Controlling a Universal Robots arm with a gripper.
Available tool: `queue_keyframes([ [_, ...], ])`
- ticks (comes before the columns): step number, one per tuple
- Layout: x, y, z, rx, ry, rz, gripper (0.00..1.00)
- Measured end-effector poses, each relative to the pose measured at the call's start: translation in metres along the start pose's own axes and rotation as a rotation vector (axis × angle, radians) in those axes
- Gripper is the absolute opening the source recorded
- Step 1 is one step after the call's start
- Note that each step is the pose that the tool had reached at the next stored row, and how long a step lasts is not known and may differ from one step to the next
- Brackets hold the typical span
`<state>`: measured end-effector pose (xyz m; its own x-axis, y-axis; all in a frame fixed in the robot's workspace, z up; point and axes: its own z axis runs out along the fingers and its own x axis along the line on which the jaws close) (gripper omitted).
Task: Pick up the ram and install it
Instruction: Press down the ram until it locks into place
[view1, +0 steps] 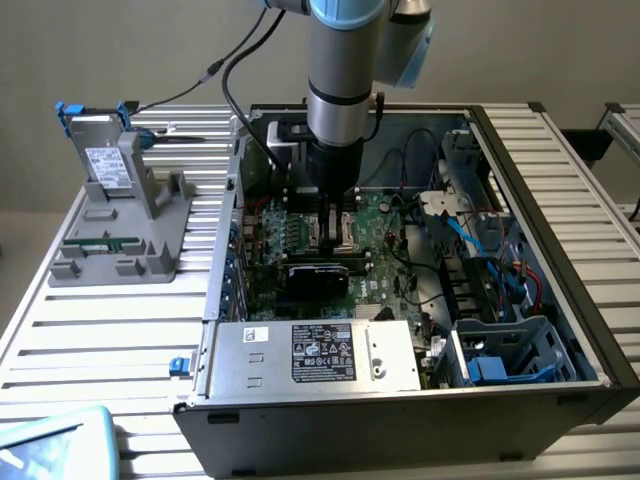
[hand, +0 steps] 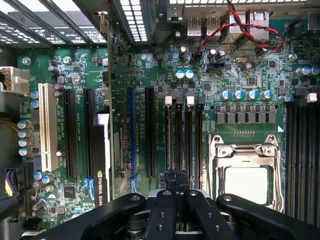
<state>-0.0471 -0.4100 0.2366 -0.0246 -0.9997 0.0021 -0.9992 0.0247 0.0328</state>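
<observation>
My gripper (view1: 334, 222) reaches down into the open computer case (view1: 560, 300) onto the motherboard (view1: 375, 275). In the wrist view the gripper (hand: 176, 176) is shut, its two black fingertips pressed together with nothing visible between them. They hang over the row of narrow memory slots (hand: 183, 135) beside the CPU socket (hand: 245, 172). A thin green stick that looks like the ram (view1: 100, 241) lies in the grey fixture (view1: 130, 262) on the table at the exterior view's left, well away from the gripper.
A grey drive with a white sticker and blue tabs (view1: 103, 160) stands upright in the same fixture. Inside the case are a black graphics card (view1: 318, 276), a power supply (view1: 320, 355), loose cables (view1: 480, 240) and a drive cage (view1: 510, 355).
</observation>
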Motion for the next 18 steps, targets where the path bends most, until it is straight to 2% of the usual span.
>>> queue_keyframes([
  [18,0.0004,-0.0002,0.0040,0.0010,0.0000,0.000,0.11],
])
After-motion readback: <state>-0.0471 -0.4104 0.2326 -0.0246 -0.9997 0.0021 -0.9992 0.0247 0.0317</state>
